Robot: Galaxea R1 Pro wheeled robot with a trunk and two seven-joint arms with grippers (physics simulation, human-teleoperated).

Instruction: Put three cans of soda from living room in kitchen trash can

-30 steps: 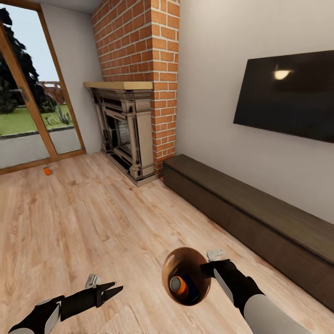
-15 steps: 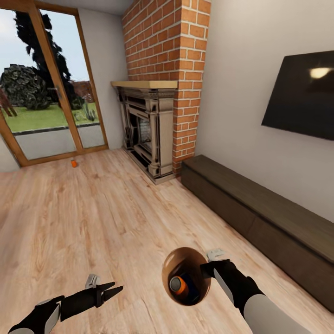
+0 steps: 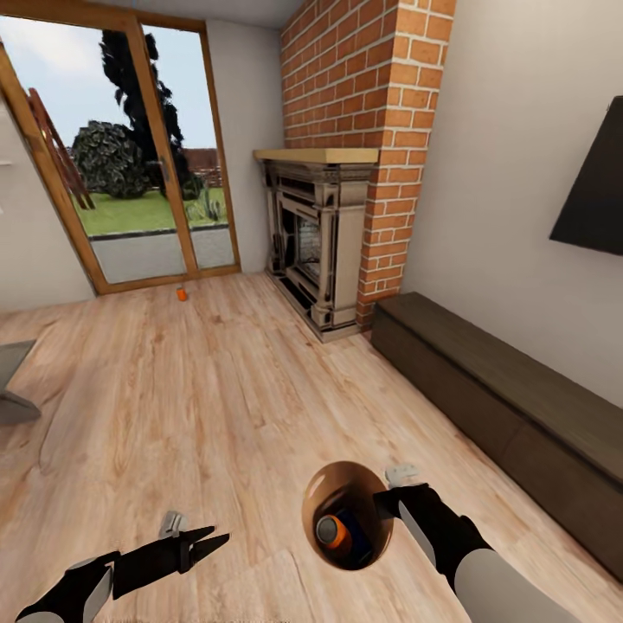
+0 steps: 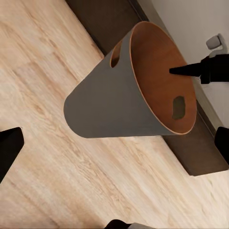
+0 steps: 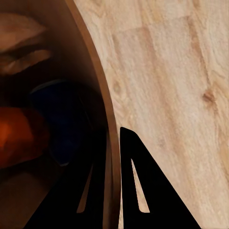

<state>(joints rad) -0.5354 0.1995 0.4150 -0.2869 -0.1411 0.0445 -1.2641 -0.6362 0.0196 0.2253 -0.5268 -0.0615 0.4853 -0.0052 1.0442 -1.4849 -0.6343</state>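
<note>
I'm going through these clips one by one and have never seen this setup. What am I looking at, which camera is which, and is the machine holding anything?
This is a simulated two-armed wheeled robot in a living room with a brick fireplace. The big picture comes from its head camera, looking down over both arms. The other two come from cameras near each wrist. The right end effector is shut on the rim of a grey tapered wastebasket with a copper-brown inside, carried off the light wood floor. Inside it lie an orange soda can and a dark blue soda can. The left end effector holds nothing and appears open. Another small orange can stands on the floor by the glass door.
</note>
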